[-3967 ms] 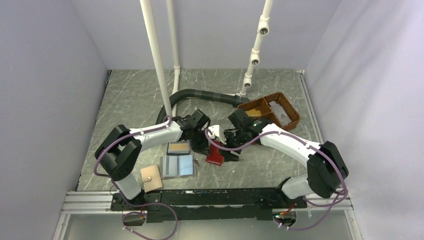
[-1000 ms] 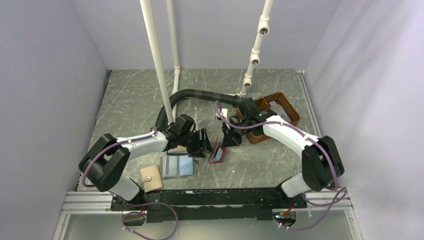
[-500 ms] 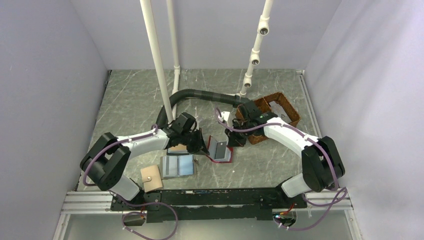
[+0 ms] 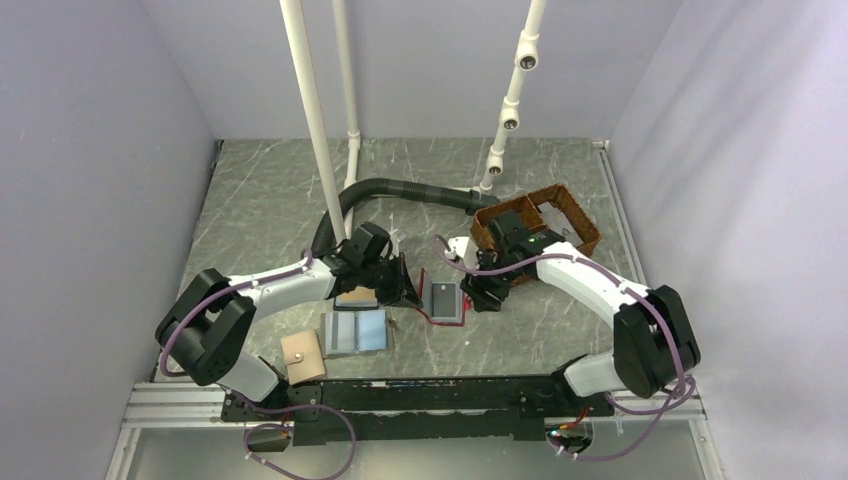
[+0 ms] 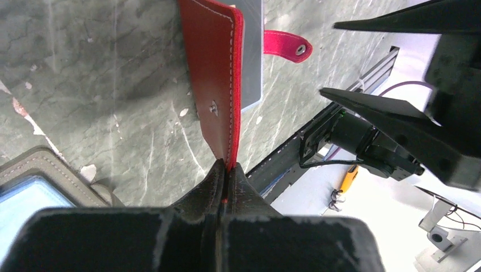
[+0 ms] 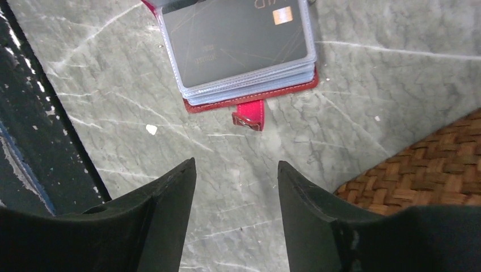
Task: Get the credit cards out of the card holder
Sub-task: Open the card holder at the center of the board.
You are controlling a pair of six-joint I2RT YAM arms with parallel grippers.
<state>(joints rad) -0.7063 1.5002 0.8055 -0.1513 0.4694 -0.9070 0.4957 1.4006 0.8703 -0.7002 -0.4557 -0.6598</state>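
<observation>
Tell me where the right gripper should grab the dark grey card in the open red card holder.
Pinch the dark grey card by its edge nearest the red tab, coming low from that side. It lies flat in a clear sleeve, and the upright red cover held by the left gripper blocks the opposite side. Which sleeve edge opens is unclear.

We look down into a booth closed in by plain lavender walls [image 4: 90, 150] on the left, back and right. Its floor is a grey-green marbled tabletop [image 4: 270, 190], veined with white. White pipes [image 4: 311, 110] rise from the surface toward the back, and a black ribbed hose [image 4: 400, 188] curves between their feet. An aluminium rail [image 4: 170, 400] lines the near edge. The light is soft and even.
</observation>
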